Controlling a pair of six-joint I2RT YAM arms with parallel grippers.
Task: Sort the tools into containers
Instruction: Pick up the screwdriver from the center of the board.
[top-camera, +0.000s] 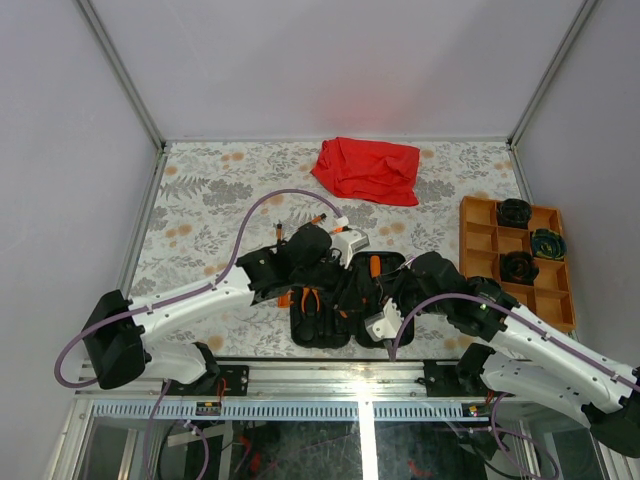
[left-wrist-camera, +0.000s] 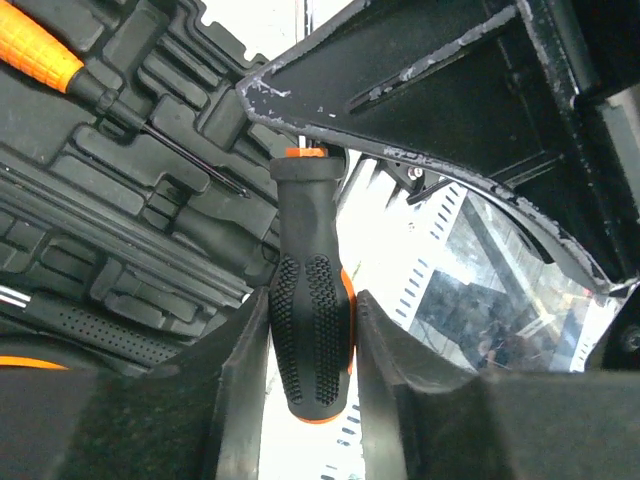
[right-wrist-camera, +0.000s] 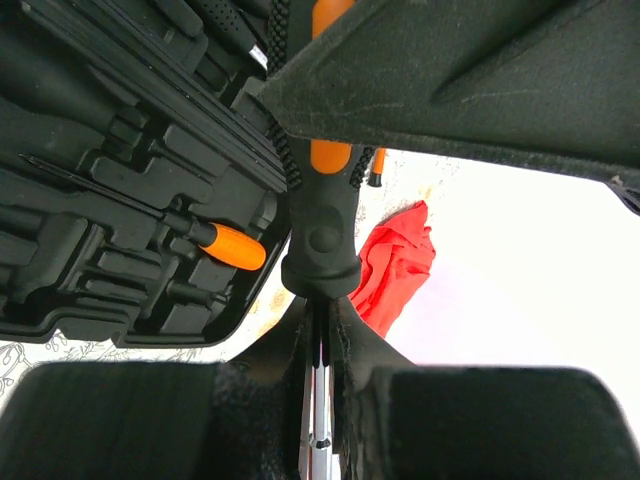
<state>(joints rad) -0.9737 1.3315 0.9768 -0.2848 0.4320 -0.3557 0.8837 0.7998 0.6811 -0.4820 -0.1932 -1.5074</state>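
The open black case lies at the near edge of the table, between the two arm bases. The orange tray sits at the right edge, close to the frame post. One red cloth lies near the back edge. Patterned tabletop shows to the left of the case and behind it.

Both arms meet over the case on one screwdriver. The left gripper has its jaws closed against the dotted handle on both sides. The right gripper pinches the thin steel shaft just below the handle.

Inside the case lie one pair of pliers and one more orange-handled driver. Three loose tools lie on the table just behind the left arm. Three dark round items sit in separate tray compartments.
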